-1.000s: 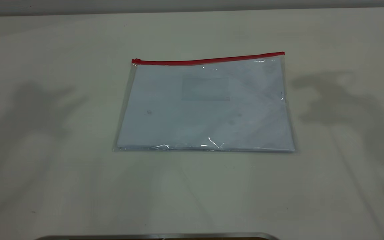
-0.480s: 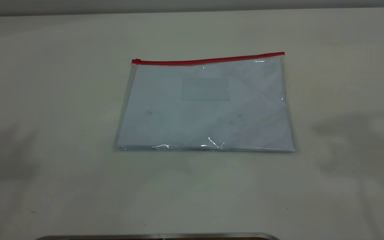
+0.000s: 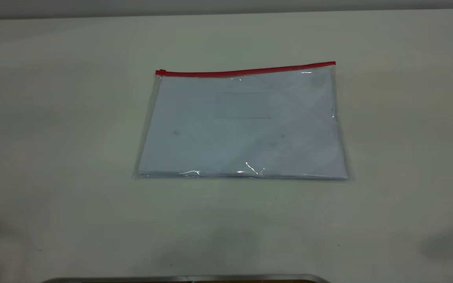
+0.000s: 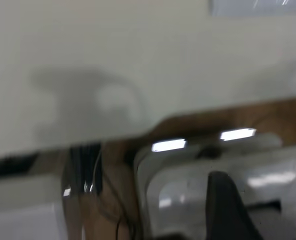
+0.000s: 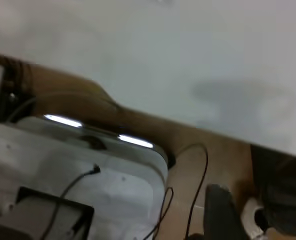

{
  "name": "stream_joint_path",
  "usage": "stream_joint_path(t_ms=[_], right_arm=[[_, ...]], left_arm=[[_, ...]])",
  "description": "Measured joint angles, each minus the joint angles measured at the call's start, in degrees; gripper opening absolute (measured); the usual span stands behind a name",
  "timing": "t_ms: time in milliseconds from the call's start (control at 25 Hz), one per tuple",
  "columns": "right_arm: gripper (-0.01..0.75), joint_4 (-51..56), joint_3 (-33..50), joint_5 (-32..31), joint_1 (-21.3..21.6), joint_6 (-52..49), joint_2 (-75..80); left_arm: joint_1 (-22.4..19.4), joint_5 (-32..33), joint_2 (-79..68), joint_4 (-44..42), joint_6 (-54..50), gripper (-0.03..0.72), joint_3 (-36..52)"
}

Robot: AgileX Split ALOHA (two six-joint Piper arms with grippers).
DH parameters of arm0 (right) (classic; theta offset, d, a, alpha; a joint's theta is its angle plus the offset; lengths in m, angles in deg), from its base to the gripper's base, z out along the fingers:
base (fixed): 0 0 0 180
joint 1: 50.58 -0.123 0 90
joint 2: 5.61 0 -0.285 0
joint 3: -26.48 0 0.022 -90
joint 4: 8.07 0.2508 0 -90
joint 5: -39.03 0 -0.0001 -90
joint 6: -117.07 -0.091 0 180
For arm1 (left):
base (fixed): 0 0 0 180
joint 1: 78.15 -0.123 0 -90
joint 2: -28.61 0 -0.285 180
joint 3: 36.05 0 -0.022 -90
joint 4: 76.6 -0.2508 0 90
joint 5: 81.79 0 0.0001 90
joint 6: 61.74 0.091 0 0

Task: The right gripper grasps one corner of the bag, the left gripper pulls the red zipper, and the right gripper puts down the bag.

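- The left gripper does not appear in the exterior view. In the left wrist view you see only dark finger shapes near the table edge, over the floor side, and its fingers are apart. It holds nothing that you can see.
- The slider tab sits at the left end of the red zipper. From this you can judge whether the pull is done only if you know which way the bag opens; the pictures alone do not say it.
- The bag lies flat in the middle of the table, with the red zipper along its far edge and white paper showing through. Nothing touches it and no corner is lifted.
- The right gripper is also missing from the exterior view. Its wrist view shows one dark finger beyond the table edge, but its fingers are apart too.
- My judgement: either no step is begun, or all is finished and both arms are away. Check the zipper before you decide.
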Motion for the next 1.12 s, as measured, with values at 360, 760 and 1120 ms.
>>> stream_joint_path(t_ms=[360, 760, 1120], right_arm=[[0.425, -4.06, 11.72, 6.51, 0.0, -1.26, -5.21], [0.421, -5.63, 12.97, 5.84, 0.0, -6.95, -5.22], [0.417, -5.67, 12.97, 5.84, 0.0, -7.14, -5.64]], left_arm=[[0.0, -3.19, 14.75, -6.85, -0.01, 0.424, 16.87], [0.0, -3.24, 30.11, -10.27, -0.45, 0.424, 17.47], [0.0, -2.92, 38.63, -8.39, -0.52, 0.424, 17.47]])
